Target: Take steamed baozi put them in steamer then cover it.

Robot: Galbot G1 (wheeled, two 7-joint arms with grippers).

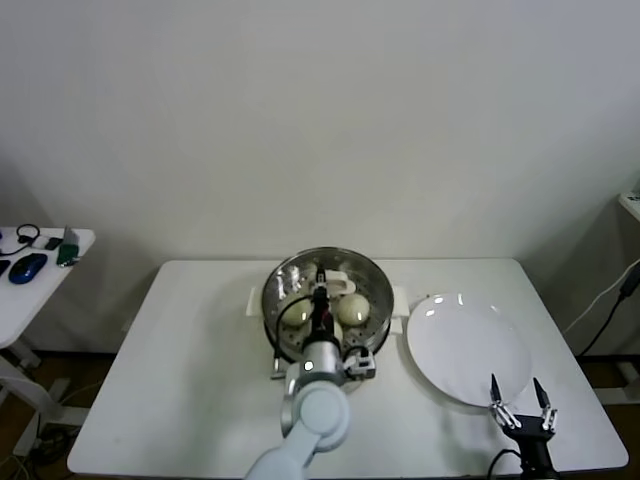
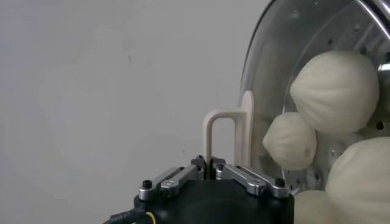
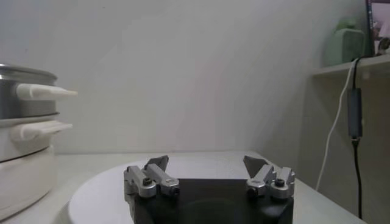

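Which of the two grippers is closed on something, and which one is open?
The left gripper is shut on the cover's handle over the steamer; the right gripper, open, holds nothing beside the plate.

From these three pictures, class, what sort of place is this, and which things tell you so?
Probably a lab or test room staged as a kitchen: a bare white table against a blank wall holds only a steamer and a plate, and a side table carries a computer mouse.

The white table (image 1: pixel 200 380) is seen from above and in front by the head camera, facing a plain wall. The cover (image 2: pixel 292 67) is viewed very close by the left wrist camera. The steamer (image 3: pixel 24 146) is seen low across the plate (image 3: pixel 97 195) from the right wrist, shared with the head view.
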